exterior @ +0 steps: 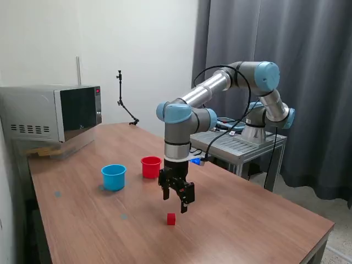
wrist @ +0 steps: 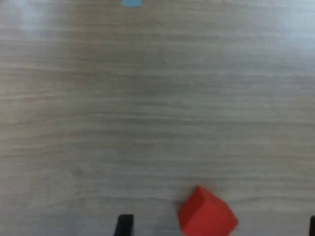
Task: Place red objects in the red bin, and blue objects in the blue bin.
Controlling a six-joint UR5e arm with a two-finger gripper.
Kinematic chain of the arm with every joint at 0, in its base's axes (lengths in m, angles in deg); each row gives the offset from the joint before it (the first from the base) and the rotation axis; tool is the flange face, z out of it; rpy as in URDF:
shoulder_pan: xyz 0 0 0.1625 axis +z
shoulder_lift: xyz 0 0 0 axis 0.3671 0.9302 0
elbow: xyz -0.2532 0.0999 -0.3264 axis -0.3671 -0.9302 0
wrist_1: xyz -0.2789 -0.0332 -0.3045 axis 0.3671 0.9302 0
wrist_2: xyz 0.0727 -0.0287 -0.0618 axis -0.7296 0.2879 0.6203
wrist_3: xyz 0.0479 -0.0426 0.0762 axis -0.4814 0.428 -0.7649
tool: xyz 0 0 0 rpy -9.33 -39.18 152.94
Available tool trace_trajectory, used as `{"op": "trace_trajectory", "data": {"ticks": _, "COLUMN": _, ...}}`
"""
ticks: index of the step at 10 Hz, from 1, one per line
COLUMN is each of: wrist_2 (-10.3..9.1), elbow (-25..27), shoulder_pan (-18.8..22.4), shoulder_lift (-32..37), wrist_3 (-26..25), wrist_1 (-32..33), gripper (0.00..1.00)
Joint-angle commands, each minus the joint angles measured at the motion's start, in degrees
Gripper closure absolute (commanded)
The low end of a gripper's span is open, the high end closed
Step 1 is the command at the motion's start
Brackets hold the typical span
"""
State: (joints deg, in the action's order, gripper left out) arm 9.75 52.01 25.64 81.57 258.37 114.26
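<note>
The silver-and-blue UR5e arm [exterior: 220, 88] reaches out from its base on the grey metal stand [exterior: 242, 144] at the exterior view's right, elbow high, forearm sloping down to the wrist, and the wrist points straight down at the long wooden table [exterior: 247, 220]. The black two-finger gripper [exterior: 175, 202] hangs just above the tabletop, clear of the wood. Its fingers are spread apart, nothing between them, nothing touched. In the wrist view one dark fingertip [wrist: 125, 225] shows at one side of the picture's edge and the other just peeks in at the far side, a wide gap between the two.

Down below sits the small solid red cube [exterior: 171, 219], resting on the table just under and slightly to the side of the fingertips. In the wrist view that red cube [wrist: 206, 214] lies inside the gap, turned at an angle to the fingers, nearer the middle than either tip, and not touching either one.

Behind the gripper stands the small round red plastic cup [exterior: 150, 166], upright, and to the exterior view's left of it the small round light-blue plastic cup [exterior: 114, 177], also upright, the two near each other but apart. What lies inside them cannot be made out. A grey microwave oven [exterior: 52, 115] sits at the table's far left corner.
</note>
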Motion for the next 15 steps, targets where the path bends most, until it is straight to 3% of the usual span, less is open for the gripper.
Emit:
{"op": "trace_trajectory", "data": {"ticks": 1, "wrist_2": -0.04, "elbow": -0.3, "shoulder_pan": 1.4, "shoulder_lift": 0.0, "wrist_3": -4.8, "wrist_1": 0.6, "gripper": 0.0}}
{"op": "trace_trajectory", "data": {"ticks": 2, "wrist_2": -0.56, "elbow": -0.3, "shoulder_pan": 2.2, "shoulder_lift": 0.0, "wrist_3": -5.4, "wrist_1": 0.7, "gripper": 0.0}}
{"op": "trace_trajectory", "data": {"ticks": 3, "wrist_2": -3.0, "elbow": -0.2, "shoulder_pan": 2.7, "shoulder_lift": 0.0, "wrist_3": -5.4, "wrist_1": 0.8, "gripper": 0.0}}
{"op": "trace_trajectory", "data": {"ticks": 6, "wrist_2": -2.94, "elbow": 0.1, "shoulder_pan": 3.4, "shoulder_lift": -0.1, "wrist_3": -10.4, "wrist_1": 1.5, "gripper": 0.0}}
{"op": "trace_trajectory", "data": {"ticks": 9, "wrist_2": -2.24, "elbow": 0.1, "shoulder_pan": 3.6, "shoulder_lift": -0.8, "wrist_3": -14.1, "wrist_1": 1.7, "gripper": 0.0}}
{"op": "trace_trajectory", "data": {"ticks": 10, "wrist_2": 0.46, "elbow": 0.2, "shoulder_pan": 3.6, "shoulder_lift": -0.9, "wrist_3": -16.8, "wrist_1": 1.6, "gripper": 0.0}}
{"op": "trace_trajectory", "data": {"ticks": 11, "wrist_2": 1.88, "elbow": 0.1, "shoulder_pan": 3.5, "shoulder_lift": -0.9, "wrist_3": -17.1, "wrist_1": 1.5, "gripper": 0.0}}
{"op": "trace_trajectory", "data": {"ticks": 15, "wrist_2": 2.07, "elbow": -0.1, "shoulder_pan": 2.3, "shoulder_lift": -0.9, "wrist_3": -19.2, "wrist_1": 1.5, "gripper": 0.0}}
